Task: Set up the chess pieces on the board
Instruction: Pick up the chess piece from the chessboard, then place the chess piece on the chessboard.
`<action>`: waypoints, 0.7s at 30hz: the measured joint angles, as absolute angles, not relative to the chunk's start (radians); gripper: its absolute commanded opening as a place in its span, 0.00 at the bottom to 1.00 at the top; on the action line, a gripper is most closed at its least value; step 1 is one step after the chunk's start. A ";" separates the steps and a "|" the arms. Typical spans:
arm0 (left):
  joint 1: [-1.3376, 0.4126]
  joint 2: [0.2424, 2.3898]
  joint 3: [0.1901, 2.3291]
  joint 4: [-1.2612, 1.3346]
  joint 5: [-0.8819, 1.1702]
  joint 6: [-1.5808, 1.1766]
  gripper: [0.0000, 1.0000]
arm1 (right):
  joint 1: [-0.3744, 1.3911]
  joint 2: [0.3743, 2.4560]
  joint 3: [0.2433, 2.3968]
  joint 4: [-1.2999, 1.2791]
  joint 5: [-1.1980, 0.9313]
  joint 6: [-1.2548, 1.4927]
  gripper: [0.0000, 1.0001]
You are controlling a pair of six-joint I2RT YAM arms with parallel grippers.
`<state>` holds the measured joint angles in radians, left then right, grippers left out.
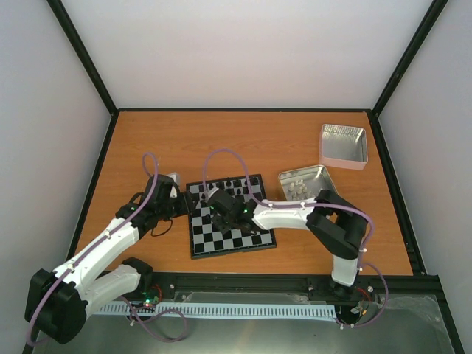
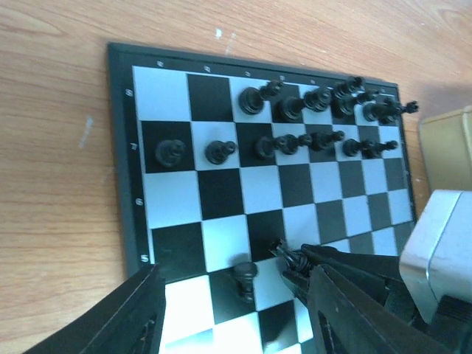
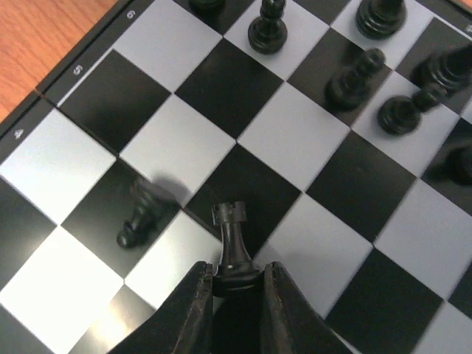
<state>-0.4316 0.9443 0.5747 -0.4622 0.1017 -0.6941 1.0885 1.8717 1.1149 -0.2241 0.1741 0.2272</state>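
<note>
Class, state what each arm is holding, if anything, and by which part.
Right gripper: a black rook, pinched at its base between the fingers. Left gripper: open, holding nothing.

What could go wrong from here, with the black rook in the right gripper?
1. The right gripper pinches the rook only at its base, so it may tip or slip.
2. A pawn sits close beside the fingers; a sideways move could knock it.
3. The left gripper hangs open near the board, so the arms might collide.
</note>
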 measured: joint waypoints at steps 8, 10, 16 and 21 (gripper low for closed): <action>-0.431 0.945 0.577 -0.399 0.330 -0.736 0.70 | 1.088 1.664 0.902 -0.005 0.163 0.205 0.15; -0.430 0.950 0.580 -0.373 0.400 -0.748 0.70 | 1.088 1.600 0.846 0.070 0.146 0.198 0.15; -0.424 0.957 0.583 -0.266 0.593 -0.790 0.55 | 1.088 1.489 0.747 0.231 0.087 0.170 0.16; -0.396 0.941 0.580 -0.183 0.677 -0.817 0.56 | 1.088 1.454 0.709 0.302 0.038 0.160 0.16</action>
<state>-0.3958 0.9405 0.5797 -0.1825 0.6765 -0.8173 1.0882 1.4540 0.7086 0.3019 0.0383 0.1604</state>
